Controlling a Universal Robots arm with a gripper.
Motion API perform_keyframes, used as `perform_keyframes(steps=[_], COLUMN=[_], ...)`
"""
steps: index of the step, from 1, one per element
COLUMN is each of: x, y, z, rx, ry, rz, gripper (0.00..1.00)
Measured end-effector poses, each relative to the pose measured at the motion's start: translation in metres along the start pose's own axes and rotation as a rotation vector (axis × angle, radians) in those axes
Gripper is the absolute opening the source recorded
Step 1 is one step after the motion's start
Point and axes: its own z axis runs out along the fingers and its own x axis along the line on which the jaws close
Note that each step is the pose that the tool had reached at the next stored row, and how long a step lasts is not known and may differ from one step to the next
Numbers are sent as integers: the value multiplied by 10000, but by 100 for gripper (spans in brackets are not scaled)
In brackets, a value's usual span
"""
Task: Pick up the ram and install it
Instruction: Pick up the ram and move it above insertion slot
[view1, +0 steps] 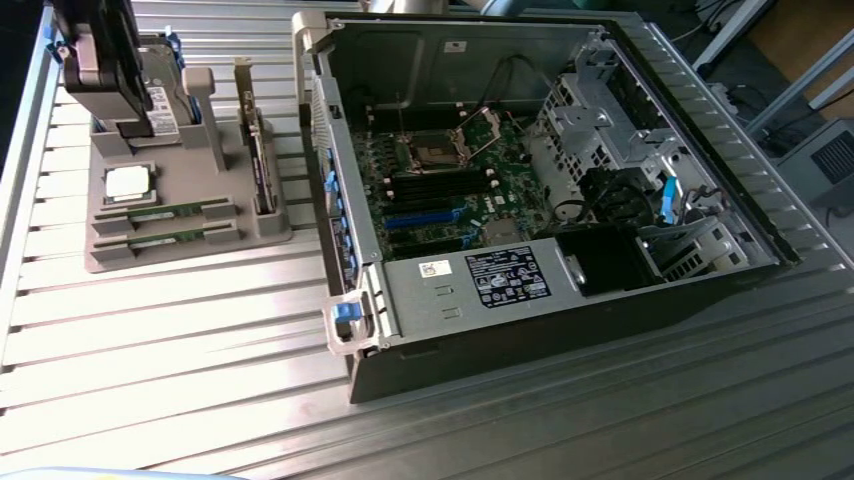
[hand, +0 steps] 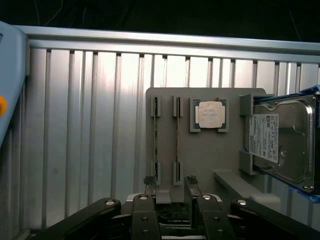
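At the upper left of the exterior view, the gray parts holder (view1: 187, 255) keeps both ram sticks (view1: 167, 212) seated in their slots, with a CPU (view1: 128, 183), a hard drive (hand: 282, 142) and an upright card (view1: 254, 150). The gripper (hand: 169, 181) hangs part open and empty, near the sticks' ends. I judge this the approach. The pick calls for straddling one thin stick squarely. The open computer case (view1: 400, 70) shows bare memory slots (view1: 430, 186).

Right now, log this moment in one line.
tool: open, empty, above holder | ram: in holder slot, beside second stick, not gripped | computer case: open
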Motion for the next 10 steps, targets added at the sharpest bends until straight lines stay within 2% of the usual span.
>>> perform_keyframes(steps=[10], x=[1], y=[1], z=[40], rx=[0], ry=[0], rz=[-20], gripper=[36])
